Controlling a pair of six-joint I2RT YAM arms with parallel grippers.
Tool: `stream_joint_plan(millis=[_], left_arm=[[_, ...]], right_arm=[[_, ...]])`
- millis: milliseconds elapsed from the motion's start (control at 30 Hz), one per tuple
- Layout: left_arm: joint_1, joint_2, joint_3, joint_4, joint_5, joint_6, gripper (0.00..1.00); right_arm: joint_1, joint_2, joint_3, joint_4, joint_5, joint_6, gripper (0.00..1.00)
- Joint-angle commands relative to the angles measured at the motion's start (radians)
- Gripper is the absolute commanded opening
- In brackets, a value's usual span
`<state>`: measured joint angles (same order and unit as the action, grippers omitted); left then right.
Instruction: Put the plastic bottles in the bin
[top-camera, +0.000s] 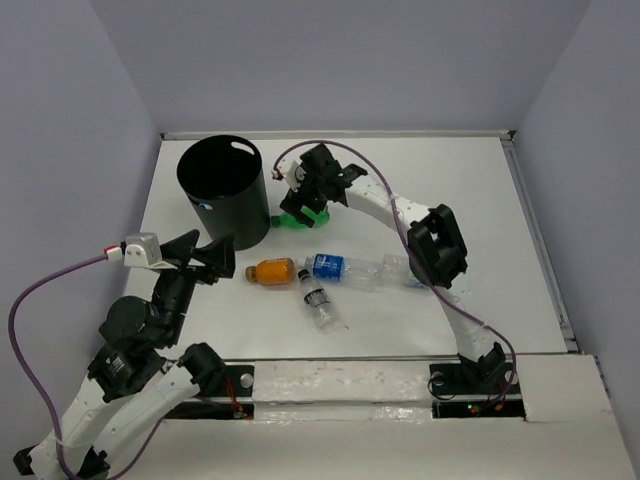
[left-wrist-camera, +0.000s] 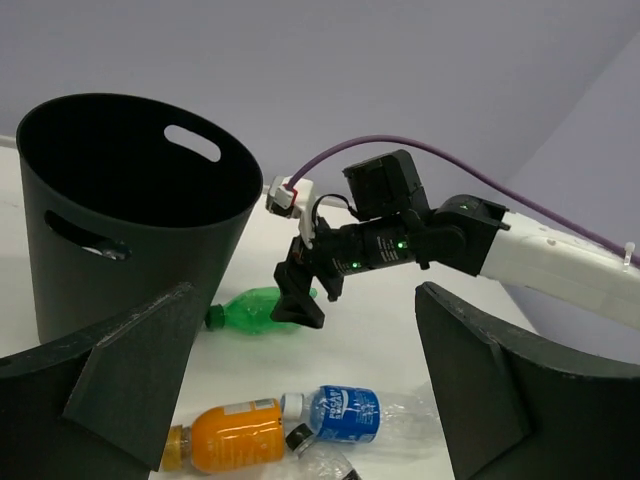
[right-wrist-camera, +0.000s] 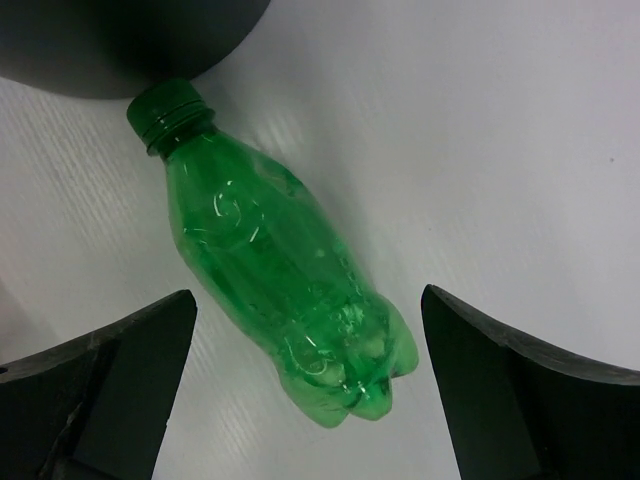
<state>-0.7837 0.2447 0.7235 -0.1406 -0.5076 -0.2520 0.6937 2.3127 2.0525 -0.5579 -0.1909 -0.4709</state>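
The black bin (top-camera: 235, 220) stands at the back left. A green bottle (top-camera: 288, 219) lies on its side against the bin's base, cap toward the bin. My right gripper (top-camera: 302, 203) is open and hangs just above it; in the right wrist view the green bottle (right-wrist-camera: 275, 280) lies between the open fingers, untouched. An orange bottle (top-camera: 272, 270), a clear bottle with a blue label (top-camera: 340, 267) and a dark-capped clear bottle (top-camera: 317, 300) lie mid-table. My left gripper (top-camera: 207, 258) is open and empty, left of the orange bottle and in front of the bin.
The left wrist view shows the bin (left-wrist-camera: 140, 260), the green bottle (left-wrist-camera: 250, 310), the orange bottle (left-wrist-camera: 235, 435) and the blue-label bottle (left-wrist-camera: 345, 412). Grey walls enclose the table on three sides. The right arm's elbow (top-camera: 437, 245) hangs over the clear bottles' right end.
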Motion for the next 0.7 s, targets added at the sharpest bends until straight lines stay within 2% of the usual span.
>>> stream_joint_plan(millis=[0, 200, 300, 367, 400, 433, 533, 667], left_arm=[[-0.002, -0.045, -0.016, 0.035, -0.037, 0.020, 0.99], [0.000, -0.093, -0.030, 0.024, -0.092, 0.008, 0.99], [0.000, -0.091, -0.030, 0.015, -0.101, 0.002, 0.99], [0.000, -0.088, -0.032, 0.013, -0.101, 0.000, 0.99], [-0.002, -0.087, -0.032, 0.013, -0.104, 0.000, 0.99], [-0.002, -0.087, -0.032, 0.013, -0.106, -0.001, 0.99], [0.000, -0.090, -0.035, 0.013, -0.112, -0.001, 0.99], [0.000, -0.088, -0.036, 0.010, -0.111, -0.001, 0.99]], right_arm=[[0.021, 0.060, 0.147, -0.128, -0.036, -0.074, 1.00], [0.021, 0.116, 0.166, -0.106, -0.082, -0.075, 0.97], [0.021, 0.111, 0.111, 0.000, -0.049, -0.052, 0.89], [0.021, 0.099, 0.066, 0.068, -0.051, -0.034, 0.70], [0.010, 0.093, 0.049, 0.084, -0.050, -0.017, 0.53], [0.010, 0.088, 0.049, 0.098, -0.045, -0.009, 0.52], [0.001, 0.031, -0.049, 0.215, -0.002, 0.015, 0.39], [-0.020, -0.077, -0.143, 0.296, 0.033, 0.038, 0.36]])
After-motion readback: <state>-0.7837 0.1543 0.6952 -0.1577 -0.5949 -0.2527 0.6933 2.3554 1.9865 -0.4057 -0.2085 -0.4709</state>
